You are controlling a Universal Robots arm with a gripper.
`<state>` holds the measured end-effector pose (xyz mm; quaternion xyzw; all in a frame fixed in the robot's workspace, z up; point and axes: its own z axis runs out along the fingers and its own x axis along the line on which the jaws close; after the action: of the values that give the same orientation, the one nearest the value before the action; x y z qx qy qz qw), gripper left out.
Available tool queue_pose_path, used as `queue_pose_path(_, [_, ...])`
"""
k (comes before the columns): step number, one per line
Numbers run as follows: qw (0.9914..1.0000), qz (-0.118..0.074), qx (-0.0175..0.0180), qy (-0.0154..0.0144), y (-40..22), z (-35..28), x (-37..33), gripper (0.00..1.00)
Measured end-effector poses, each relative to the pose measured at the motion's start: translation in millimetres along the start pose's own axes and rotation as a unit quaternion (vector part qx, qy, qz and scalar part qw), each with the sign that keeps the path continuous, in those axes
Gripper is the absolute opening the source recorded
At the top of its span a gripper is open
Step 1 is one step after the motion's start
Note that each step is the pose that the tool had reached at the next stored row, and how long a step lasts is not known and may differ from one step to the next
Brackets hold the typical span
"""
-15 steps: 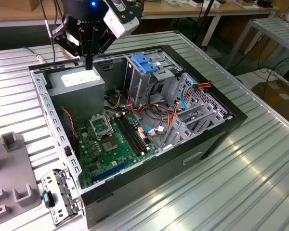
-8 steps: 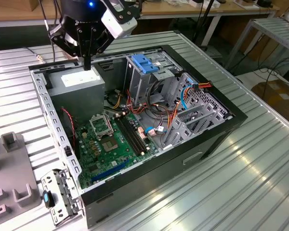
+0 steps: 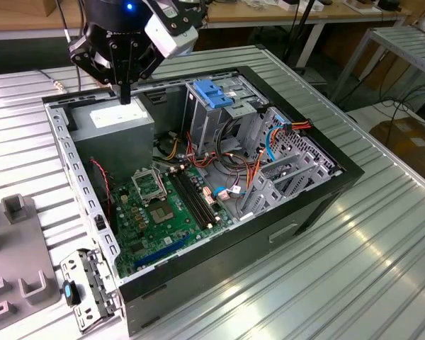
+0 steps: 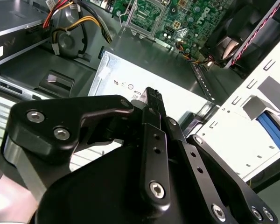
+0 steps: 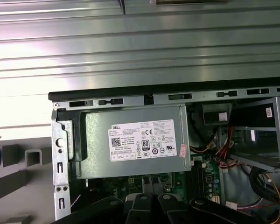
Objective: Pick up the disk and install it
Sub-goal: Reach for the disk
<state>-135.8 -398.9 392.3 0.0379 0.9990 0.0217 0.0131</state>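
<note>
Exterior view: your gripper (image 3: 125,91) hangs just above the grey power-supply box (image 3: 113,122) inside the open computer chassis (image 3: 319,191), its fingers pressed together on nothing. This view also takes in the motherboard (image 3: 163,212) and the tall drive cage with a blue cap (image 3: 211,99). Second wrist view: the disk (image 4: 274,127) appears as a blue-edged corner cut by the picture's border. It lies outside the chassis wall on the pale fixture block (image 3: 21,248), well apart from the gripper. First wrist view: you see the power supply's white sticker (image 5: 147,141) face-on, with a sliver of blue beside the fixture's slots.
</note>
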Motion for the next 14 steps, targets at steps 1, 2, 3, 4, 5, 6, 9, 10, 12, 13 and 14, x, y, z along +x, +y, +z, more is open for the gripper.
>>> queue_pose_path(1, [1.00000, 0.000, 0.0000, 0.0000, 0.0, 0.0, 0.5, 0.11])
queue_pose_path(2, [1.00000, 0.000, 0.0000, 0.0000, -0.1, 0.1, 1.2, 0.11])
queue_pose_path(3, [1.00000, 0.000, 0.0000, 0.0000, -0.1, 0.2, 1.7, 0.11])
queue_pose_path(4, [1.00000, 0.000, 0.0000, 0.0000, -0.2, 0.2, 2.4, 0.11])
queue_pose_path(5, [1.00000, 0.000, 0.0000, 0.0000, -0.3, 0.3, 3.0, 0.11])
queue_pose_path(6, [1.00000, 0.000, 0.0000, 0.0000, -0.3, 0.3, 3.7, 0.11])
queue_pose_path(9, [1.00000, 0.000, 0.0000, 0.0000, -0.5, 0.5, 5.7, 0.11])
queue_pose_path(10, [1.00000, 0.000, 0.0000, 0.0000, -0.5, 0.6, 6.5, 0.11])
queue_pose_path(12, [1.00000, 0.000, 0.0000, 0.0000, -0.6, 0.7, 7.9, 0.11])
queue_pose_path(13, [1.00000, 0.000, 0.0000, 0.0000, -0.7, 0.8, 8.5, 0.11])
queue_pose_path(14, [1.00000, 0.000, 0.0000, 0.0000, -0.7, 0.8, 9.0, 0.11])
